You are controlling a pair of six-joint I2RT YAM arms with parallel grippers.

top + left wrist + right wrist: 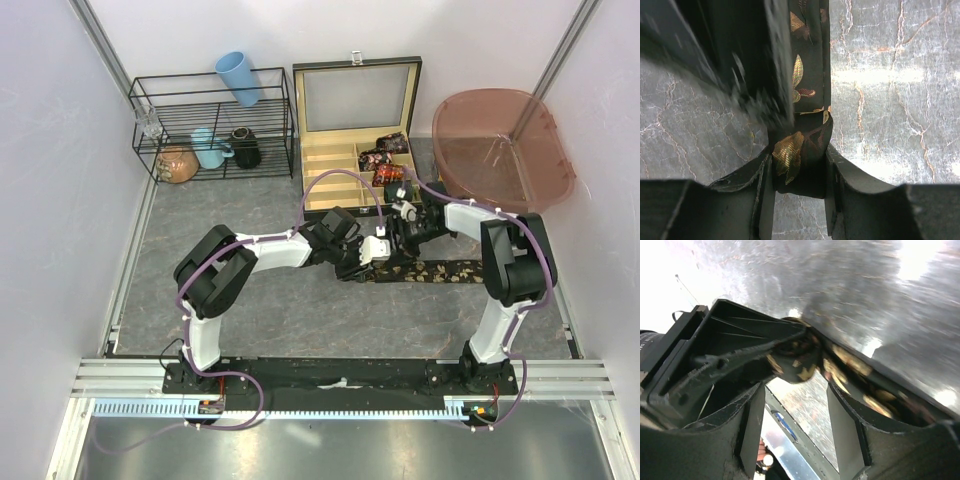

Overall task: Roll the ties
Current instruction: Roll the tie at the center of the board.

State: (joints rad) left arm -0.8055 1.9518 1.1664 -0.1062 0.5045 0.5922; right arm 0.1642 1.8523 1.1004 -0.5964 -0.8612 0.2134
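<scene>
Left claw (pixel 799 167), between the fingers (pixel 860 185): tie (pixel 800 150), dark woven cloth with a faint satin sheen; leaf print in gold and rust, fine thread ribbing showing. The fingers are matt black plastic, edges rough and ragged.

Under the claw: table top (pixel 890 100), a grey sheet with a crackled marble pattern, glossy, strong glare.

Right claw (pixel 795 405): fingers (pixel 752 425) of the same matt black plastic, scuffed.

Beyond both claws: box (pixel 330 175), pale bare wood dividers, dark outer skin.

Beyond and left: rack (pixel 210 100), thin black metal wire.

Beyond and right: tub (pixel 500 140), translucent brown plastic, smooth.
</scene>
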